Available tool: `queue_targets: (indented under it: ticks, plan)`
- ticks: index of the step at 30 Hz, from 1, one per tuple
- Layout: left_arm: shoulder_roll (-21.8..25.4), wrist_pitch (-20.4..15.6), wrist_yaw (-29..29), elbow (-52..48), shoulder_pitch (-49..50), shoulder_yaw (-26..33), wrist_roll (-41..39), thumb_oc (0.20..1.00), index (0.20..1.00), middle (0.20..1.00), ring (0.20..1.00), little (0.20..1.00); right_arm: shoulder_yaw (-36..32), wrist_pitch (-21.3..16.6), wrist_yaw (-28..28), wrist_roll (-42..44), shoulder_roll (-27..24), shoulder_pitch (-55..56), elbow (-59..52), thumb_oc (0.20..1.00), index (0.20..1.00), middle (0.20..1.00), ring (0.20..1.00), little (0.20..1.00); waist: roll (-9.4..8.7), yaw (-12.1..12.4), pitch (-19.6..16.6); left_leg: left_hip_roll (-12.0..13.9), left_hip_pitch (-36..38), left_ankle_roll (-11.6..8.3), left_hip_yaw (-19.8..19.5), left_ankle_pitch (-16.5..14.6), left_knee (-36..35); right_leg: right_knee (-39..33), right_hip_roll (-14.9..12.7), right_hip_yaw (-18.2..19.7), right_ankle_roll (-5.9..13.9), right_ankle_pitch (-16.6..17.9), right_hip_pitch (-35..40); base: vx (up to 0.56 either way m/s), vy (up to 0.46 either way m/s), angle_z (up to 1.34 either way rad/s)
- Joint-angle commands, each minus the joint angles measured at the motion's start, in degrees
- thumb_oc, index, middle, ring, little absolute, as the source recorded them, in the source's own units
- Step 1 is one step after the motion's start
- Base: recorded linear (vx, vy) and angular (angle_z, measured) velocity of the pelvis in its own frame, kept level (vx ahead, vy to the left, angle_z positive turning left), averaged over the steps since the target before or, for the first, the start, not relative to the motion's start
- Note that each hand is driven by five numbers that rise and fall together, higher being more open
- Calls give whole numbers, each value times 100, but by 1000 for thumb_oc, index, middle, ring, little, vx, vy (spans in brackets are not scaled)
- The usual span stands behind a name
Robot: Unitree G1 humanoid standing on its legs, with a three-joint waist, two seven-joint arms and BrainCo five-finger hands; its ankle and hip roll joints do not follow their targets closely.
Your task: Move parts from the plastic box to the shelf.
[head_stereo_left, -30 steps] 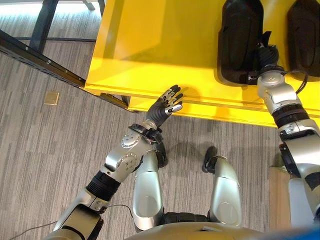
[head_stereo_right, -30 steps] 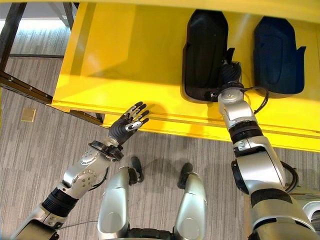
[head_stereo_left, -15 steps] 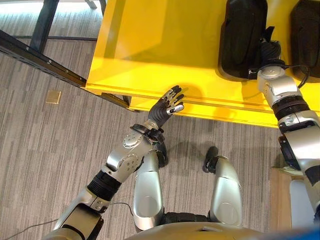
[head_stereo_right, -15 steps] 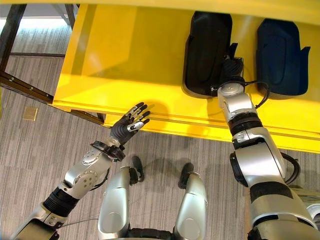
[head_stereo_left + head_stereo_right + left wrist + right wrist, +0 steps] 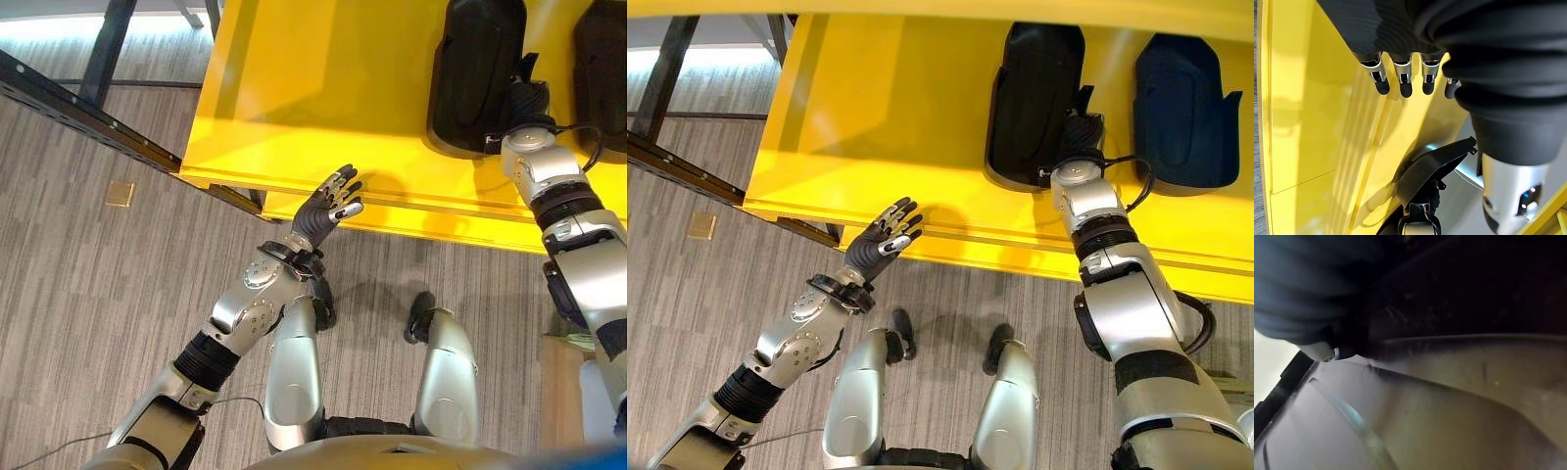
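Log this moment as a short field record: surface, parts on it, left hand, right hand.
surface: glossy yellow shelf board
parts: two black moulded plastic parts lying side by side, one nearer the robot's left, the other to its right
left hand: open, fingers straight, raised at the shelf's front edge, holding nothing
right hand: at the left part's right edge; fingers hidden

Right robot hand fingers hidden against black part; second part edge-cropped.

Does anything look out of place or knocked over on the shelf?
Nothing stands out. Two black parts lie flat, side by side on the yellow shelf. The right hand is against the nearer part; the left hand hovers open by the shelf's edge.
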Motion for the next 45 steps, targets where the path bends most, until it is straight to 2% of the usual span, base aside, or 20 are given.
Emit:
queue_targets:
  ticks: [1, 4, 6, 10, 18, 21, 25, 33, 41, 45]
  plan:
    - [-171, -385, 128, -316, -215, -220, -217, 1000, 1000, 1000, 1000, 1000, 58, -185, -155, 319, 537, 8, 177, 200, 200, 200, 200, 200, 42, 162, 45, 187, 324, -254, 99, -214, -167, 640, -278, -311, 285, -276, -91, 0, 0, 0]
    - [-166, -432, 153, -326, -211, -239, -192, 1000, 1000, 1000, 1000, 1000, 23, -314, -216, 316, 533, 75, 26, 200, 200, 200, 200, 200, 35, 135, 45, 177, 329, -255, 108, -205, -205, 614, -262, -299, 301, -269, -98, 0, 0, 0]
    - [-172, -470, 156, -341, -199, -255, -187, 1000, 1000, 1000, 1000, 1000, -16, -526, -179, 183, 530, 151, -152, 200, 200, 200, 200, 200, 43, 105, 45, 171, 336, -245, 119, -198, -228, 583, -255, -282, 308, -255, -99, 0, 0, 0]
    - [-168, -510, 209, -342, -205, -291, -198, 1000, 1000, 1000, 1000, 1000, -12, -648, -100, 197, 586, 142, -406, 200, 200, 200, 200, 200, 47, 83, 45, 167, 366, -250, 139, -193, -251, 549, -246, -268, 318, -236, -86, 0, 0, 0]
    - [-229, -429, 185, -332, -170, -251, -157, 1000, 1000, 1000, 1000, 1000, -5, -507, -44, 201, 706, 249, -908, 200, 200, 200, 200, 200, 18, 59, 45, 178, 422, -281, 165, -116, -358, 479, -221, -272, 323, -224, -33, 0, 0, 0]
    - [-236, -485, 203, -329, -148, -268, -166, 1000, 1000, 1000, 1000, 1000, 137, -355, -206, -644, 677, 178, -1047, 200, 200, 200, 200, 200, 28, 67, 45, 181, 409, -285, 158, -97, -358, 482, -217, -283, 317, -226, -27, 0, 0, 0]
    - [-234, -509, 189, -321, -141, -286, -184, 1000, 1000, 1000, 1000, 1000, 201, -179, -348, -476, 650, 143, -1069, 200, 200, 200, 200, 200, 30, 73, 45, 179, 397, -276, 157, -103, -348, 497, -221, -293, 309, -238, -29, 0, 0, 0]
    - [-234, -584, 186, -279, -194, -360, -231, 1000, 1000, 1000, 1000, 1000, 173, -113, -812, -514, 602, 113, -681, 200, 200, 200, 200, 200, 50, 62, 45, 184, 411, -273, 171, -80, -381, 465, -208, -296, 305, -212, -15, 0, 0, 0]
    - [-214, -619, 225, -248, -237, -436, -269, 1000, 1000, 1000, 1000, 1000, 144, -236, -815, -279, 479, -56, -309, 200, 200, 200, 200, 200, 72, 61, 45, 184, 392, -268, 176, -111, -321, 491, -206, -294, 289, -222, -33, 0, 0, 0]
    - [-196, -596, 255, -280, -242, -441, -316, 1000, 1000, 1000, 1000, 1000, 187, -151, -761, -399, 439, -147, -266, 200, 200, 200, 200, 200, 82, 60, 45, 181, 405, -266, 189, -111, -331, 503, -207, -287, 287, -235, -32, 0, 0, 0]
